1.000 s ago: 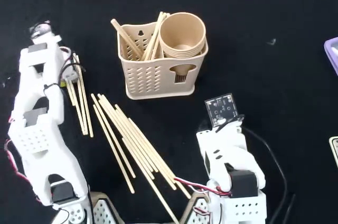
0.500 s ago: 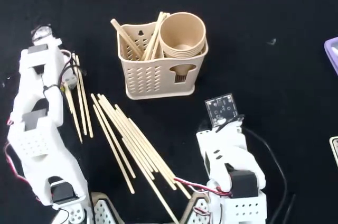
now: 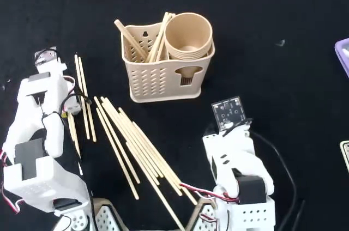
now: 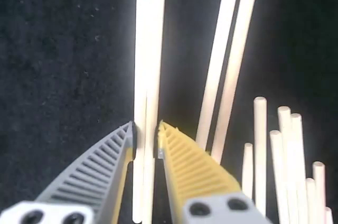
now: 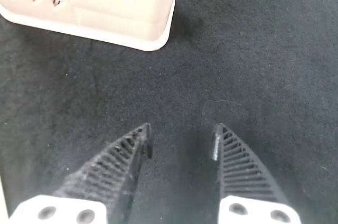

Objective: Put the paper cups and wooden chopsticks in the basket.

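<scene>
I see the black table point(image 3: 283, 89) bearing the basket point(image 3: 163, 81) at far centre, a chopstick fan point(image 3: 136, 144) nearer, two chopsticks point(image 3: 85, 86) left

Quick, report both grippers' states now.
Left gripper: closed on chopsticks.
Right gripper: open, holding nothing.
</scene>
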You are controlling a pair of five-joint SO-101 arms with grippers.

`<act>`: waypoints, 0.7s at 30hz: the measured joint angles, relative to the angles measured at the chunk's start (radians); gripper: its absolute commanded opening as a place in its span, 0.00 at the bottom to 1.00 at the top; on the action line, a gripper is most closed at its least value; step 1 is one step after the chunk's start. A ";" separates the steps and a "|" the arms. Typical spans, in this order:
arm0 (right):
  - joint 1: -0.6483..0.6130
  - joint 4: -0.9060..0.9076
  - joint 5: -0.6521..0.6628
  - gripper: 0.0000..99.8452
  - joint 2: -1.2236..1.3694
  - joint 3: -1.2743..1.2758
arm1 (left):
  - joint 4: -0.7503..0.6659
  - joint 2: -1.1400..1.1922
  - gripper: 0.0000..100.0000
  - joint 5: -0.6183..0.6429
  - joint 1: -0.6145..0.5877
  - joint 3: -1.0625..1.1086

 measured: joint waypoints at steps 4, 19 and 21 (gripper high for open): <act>0.000 0.000 0.000 0.19 0.000 0.000 | -0.008 0.032 0.18 -0.015 -0.005 -0.011; 0.000 0.000 0.000 0.19 0.000 0.000 | 0.147 0.292 0.03 -0.014 0.005 -0.318; 0.000 0.000 0.000 0.19 0.000 0.000 | 0.170 0.301 0.03 -0.015 0.006 -0.338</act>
